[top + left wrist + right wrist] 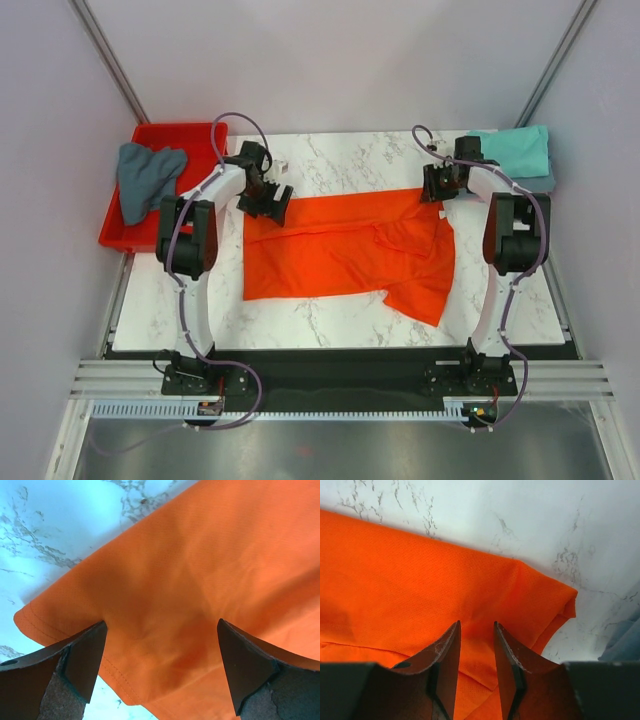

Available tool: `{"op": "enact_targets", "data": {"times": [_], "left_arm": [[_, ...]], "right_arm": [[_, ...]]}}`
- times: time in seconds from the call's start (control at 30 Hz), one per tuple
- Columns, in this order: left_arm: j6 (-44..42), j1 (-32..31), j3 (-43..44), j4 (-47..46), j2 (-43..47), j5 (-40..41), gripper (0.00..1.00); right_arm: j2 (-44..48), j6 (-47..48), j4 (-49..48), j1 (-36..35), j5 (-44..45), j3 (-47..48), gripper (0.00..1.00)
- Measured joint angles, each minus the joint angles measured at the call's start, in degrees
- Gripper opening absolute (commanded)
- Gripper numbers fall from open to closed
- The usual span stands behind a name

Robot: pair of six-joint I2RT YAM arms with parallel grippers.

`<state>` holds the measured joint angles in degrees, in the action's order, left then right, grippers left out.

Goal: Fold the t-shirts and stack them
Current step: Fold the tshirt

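The bright orange-red t-shirt [340, 250] lies spread on the marble table, folded in part, with a sleeve flap at its near right. My left gripper [272, 200] is wide open just above the shirt's far left corner; the left wrist view shows the gripper [162, 625] with the hemmed corner of the shirt [200, 555] out to the left of its left finger. My right gripper [437, 185] is at the shirt's far right corner. In the right wrist view this gripper [476, 625] has a narrow gap between its jaws, over the folded cloth edge [420, 580], with nothing pinched.
A red plastic tray [190, 135] at the far left holds a crumpled slate grey-blue shirt [145, 178]. A folded teal shirt [515, 150] lies at the far right corner on top of a grey-blue one. Grey walls close in on both sides.
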<state>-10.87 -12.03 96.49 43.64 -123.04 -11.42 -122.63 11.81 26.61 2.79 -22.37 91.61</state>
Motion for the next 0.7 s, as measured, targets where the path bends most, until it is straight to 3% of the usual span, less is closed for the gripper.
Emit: {"op": "enact_targets", "data": {"times": [0.7], "left_arm": [[1.0, 1.7, 16.5, -0.7, -11.5, 5.3, 0.99]], "right_arm": [[-11.0, -2.8, 1.2, -0.4, 2.2, 14.7, 0.41]]}}
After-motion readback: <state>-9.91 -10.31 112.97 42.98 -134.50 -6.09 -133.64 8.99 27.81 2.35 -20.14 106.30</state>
